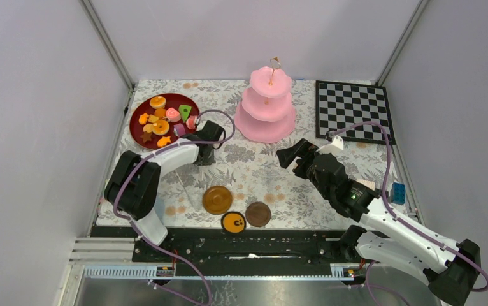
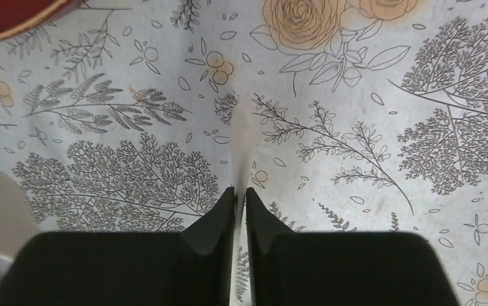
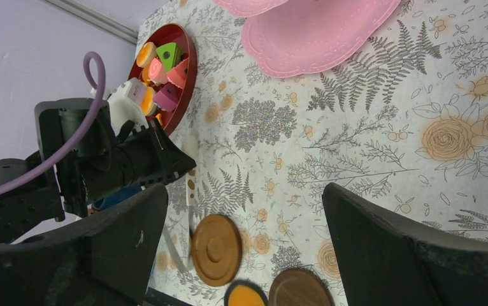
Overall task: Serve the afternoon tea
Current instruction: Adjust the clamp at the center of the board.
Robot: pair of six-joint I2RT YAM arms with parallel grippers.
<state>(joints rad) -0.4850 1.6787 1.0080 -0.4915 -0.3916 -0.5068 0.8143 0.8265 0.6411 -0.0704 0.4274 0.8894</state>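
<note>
The pink three-tier cake stand (image 1: 265, 105) stands at the back centre, its tiers bare. Several small toy pastries and a brown star biscuit (image 1: 146, 136) lie on a dark-red plate (image 1: 137, 127) at the back left. My left gripper (image 1: 205, 155) points down at the cloth beside that plate. In the left wrist view its jaws (image 2: 241, 190) stand almost together, pinching a thin whitish utensil. My right gripper (image 1: 292, 156) hovers open and empty right of centre. Two brown saucers (image 1: 217, 199) (image 1: 258, 214) lie near the front edge.
A black-rimmed orange disc (image 1: 234, 222) lies between the saucers at the front edge. The chessboard (image 1: 353, 109) is at the back right, and a blue block (image 1: 397, 193) sits at the right edge. A blue thing (image 3: 111, 196) shows under the left arm.
</note>
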